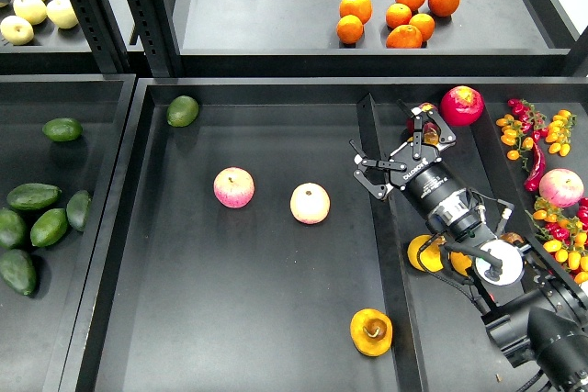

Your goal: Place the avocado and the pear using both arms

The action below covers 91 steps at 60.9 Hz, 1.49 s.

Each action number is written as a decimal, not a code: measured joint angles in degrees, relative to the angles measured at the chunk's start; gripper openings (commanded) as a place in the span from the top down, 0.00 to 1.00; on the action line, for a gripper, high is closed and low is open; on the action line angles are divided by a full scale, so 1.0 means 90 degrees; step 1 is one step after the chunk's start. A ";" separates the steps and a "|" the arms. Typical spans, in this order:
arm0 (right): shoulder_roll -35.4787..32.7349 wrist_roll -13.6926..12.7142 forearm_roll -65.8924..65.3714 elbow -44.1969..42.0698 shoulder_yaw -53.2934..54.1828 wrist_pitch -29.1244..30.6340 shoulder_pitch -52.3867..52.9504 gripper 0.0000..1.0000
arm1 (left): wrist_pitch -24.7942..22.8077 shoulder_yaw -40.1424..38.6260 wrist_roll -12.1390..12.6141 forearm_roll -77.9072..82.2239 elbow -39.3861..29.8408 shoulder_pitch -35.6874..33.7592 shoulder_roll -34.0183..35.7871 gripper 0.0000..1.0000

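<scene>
Head view shows our right pincer (397,149) spread wide and empty over the divider between the middle and right trays. Our squat yellow-orange pear with its brown stem (371,331) lies at the near edge of the middle black tray (266,319), nearer to us than the pincer and slightly left, stem end up. Our dark green teardrop avocado (34,196) rests in the left bin, long axis running left to right. Our left pincer is out of sight, though that arm would be nearer.
</scene>
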 measured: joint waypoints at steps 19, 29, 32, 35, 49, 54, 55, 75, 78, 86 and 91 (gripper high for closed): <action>0.0000 0.0004 0.0006 0.0000 0.0011 0.0000 0.0001 0.01 | 0.0000 0.0053 0.0000 -0.0711 0.0386 0.0169 0.0484 0.63; 0.0000 0.0009 0.0010 0.0000 0.0014 0.0000 0.0001 0.01 | 0.0000 0.0083 0.0000 -0.0836 0.0791 0.0215 0.0496 0.62; 0.0000 0.0009 0.0010 0.0000 0.0014 0.0000 0.0001 0.01 | 0.0000 0.0085 0.0000 -0.0842 0.0889 0.0261 0.0496 0.62; 0.0000 0.0009 0.0010 0.0000 0.0014 0.0000 0.0001 0.01 | 0.0000 0.0086 0.0000 -0.0844 0.0976 0.0298 0.0493 0.62; 0.0000 0.0010 0.0010 0.0000 0.0012 0.0000 0.0001 0.01 | 0.0000 0.0109 0.0000 -0.0875 0.1367 0.0446 0.0403 0.62; 0.0000 0.0010 0.0010 0.0000 0.0007 0.0000 0.0001 0.01 | 0.0000 0.0125 0.0000 -0.0877 0.1541 0.0486 0.0328 0.61; 0.0000 0.0010 0.0010 0.0000 0.0007 0.0000 0.0001 0.01 | 0.0000 0.0125 -0.0001 -0.0877 0.1579 0.0500 0.0305 0.61; 0.0000 0.0010 0.0010 0.0000 0.0004 0.0000 0.0001 0.01 | 0.0001 0.0093 -0.0001 -0.0877 0.2653 0.0633 -0.0361 0.61; 0.0000 0.0010 0.0010 0.0000 0.0000 0.0000 0.0001 0.01 | 0.0001 0.0093 -0.0001 -0.0877 0.2743 0.0641 -0.0427 0.61; 0.0000 0.0007 0.0010 0.0000 -0.0005 0.0000 0.0001 0.01 | 0.0001 0.0094 -0.0001 -0.0868 0.2892 0.0710 -0.0578 0.60; 0.0000 0.0002 0.0010 0.0000 -0.0005 0.0000 0.0001 0.01 | 0.0001 0.0100 -0.0001 -0.0866 0.2967 0.0733 -0.0665 0.60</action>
